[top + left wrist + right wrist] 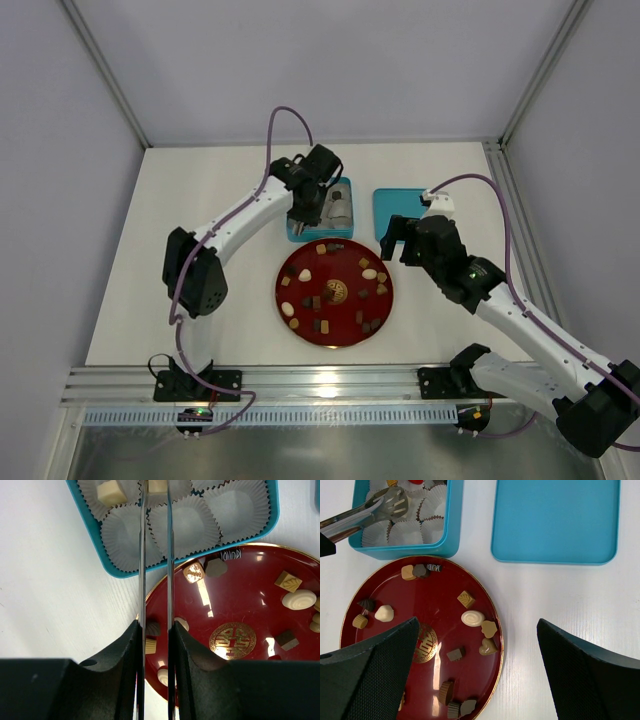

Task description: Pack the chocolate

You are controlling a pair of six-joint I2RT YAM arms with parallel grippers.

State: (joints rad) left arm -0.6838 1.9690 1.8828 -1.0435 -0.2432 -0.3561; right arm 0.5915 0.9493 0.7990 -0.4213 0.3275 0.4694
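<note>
Several chocolate pieces [322,248] in brown, tan and cream lie scattered on a red plate [345,272]. Behind it stands a teal box [200,562] lined with white paper cups; a cream cube [111,492] sits in one cup. My left gripper [156,630] is shut on metal tongs [142,555], whose blades reach over the box. A cream piece [157,485] shows between the tong tips; I cannot tell whether it is pinched or resting. My right gripper [477,621] hangs open over the plate's right edge [496,630], holding nothing.
The teal lid [555,520] lies flat to the right of the box. A gold emblem [232,640] marks the plate's middle. White table surrounds the plate, with frame rails at the near edge [320,385] and enclosure walls on the sides.
</note>
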